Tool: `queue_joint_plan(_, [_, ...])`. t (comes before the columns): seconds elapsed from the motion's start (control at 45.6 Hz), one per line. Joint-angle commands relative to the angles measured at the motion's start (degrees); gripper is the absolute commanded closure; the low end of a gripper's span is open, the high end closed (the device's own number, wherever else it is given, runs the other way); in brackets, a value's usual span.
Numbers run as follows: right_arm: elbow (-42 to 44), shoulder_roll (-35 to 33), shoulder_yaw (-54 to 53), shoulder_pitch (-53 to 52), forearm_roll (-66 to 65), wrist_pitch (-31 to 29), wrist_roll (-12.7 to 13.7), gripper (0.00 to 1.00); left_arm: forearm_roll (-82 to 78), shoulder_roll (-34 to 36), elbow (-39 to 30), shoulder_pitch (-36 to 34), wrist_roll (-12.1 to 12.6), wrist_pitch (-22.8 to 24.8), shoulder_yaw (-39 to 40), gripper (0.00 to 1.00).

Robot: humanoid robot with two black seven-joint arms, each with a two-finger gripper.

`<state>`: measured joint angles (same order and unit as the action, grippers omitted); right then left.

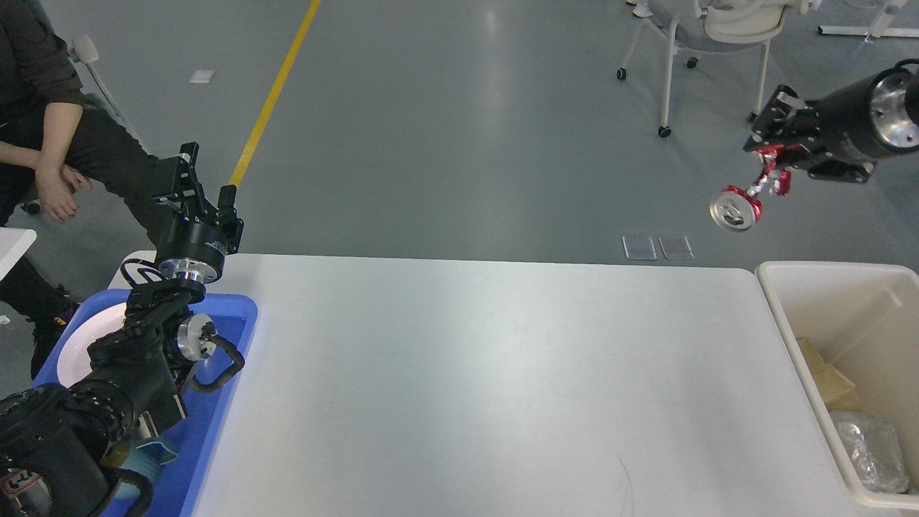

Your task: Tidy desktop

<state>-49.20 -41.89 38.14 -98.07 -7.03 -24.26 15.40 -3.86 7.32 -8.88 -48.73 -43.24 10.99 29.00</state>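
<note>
Our left gripper [204, 188] fingers stand apart, gripping nothing, raised over the blue tray [240, 323]. Our right gripper [772, 118] is closed on a red can that hangs beneath. The desktop [488, 388] spans between tray and beige bin [804, 345].

White desktop [488, 373] between tray [215, 416], bin [790, 316]

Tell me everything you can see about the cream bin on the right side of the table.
The cream bin is a deep, rectangular container of smooth, glossy plastic with a thick rolled rim and rounded corners. It stands upright and open-topped against the right end of the white desktop, cut off by the picture's right and bottom edges. Inside lie tan, cardboard-like pieces and, nearer the camera, a crumpled clear plastic wrapper. Neither gripper touches it; the right gripper is raised well beyond it.
</note>
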Motion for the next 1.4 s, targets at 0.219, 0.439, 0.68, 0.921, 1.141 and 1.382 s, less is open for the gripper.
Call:
queue_joint_plan(0.219, [29.85, 6.03, -10.09, 37.50, 2.03, 19.68, -0.37, 1.00, 0.00, 0.07, 0.00, 0.04, 0.00, 0.00, 0.00, 0.04])
queue_joint_plan(0.439, [31.44, 6.91, -15.55, 44.45, 2.03, 20.48, -0.37, 0.30, 0.00, -0.02, 0.00, -0.05, 0.00, 0.00, 0.00, 0.03])
queue_joint_plan(0.68, [31.62, 7.87, -15.99, 46.12, 2.03, 20.48, -0.28, 0.00, 0.00, -0.02, 0.00, 0.04, 0.00, 0.00, 0.00, 0.03])
queue_joint_plan(0.921, [31.79, 8.14, -34.94, 45.95, 2.90, 20.56, -0.37, 0.00, 0.00, -0.02, 0.00, -0.05, 0.00, 0.00, 0.00, 0.04])
queue_joint_plan(1.141, [30.83, 12.88, -62.64, 43.40, 2.99, 20.56, -5.19, 0.00, 0.00, 0.07, 0.00, 0.04, 0.00, 0.00, 0.00, 0.03])
queue_joint_plan(1.382, [24.86, 17.36, -75.92, 45.94, 2.99, 20.39, -29.79, 0.00, 0.00, -0.02, 0.00, 0.04, 0.00, 0.00, 0.00, 0.03])
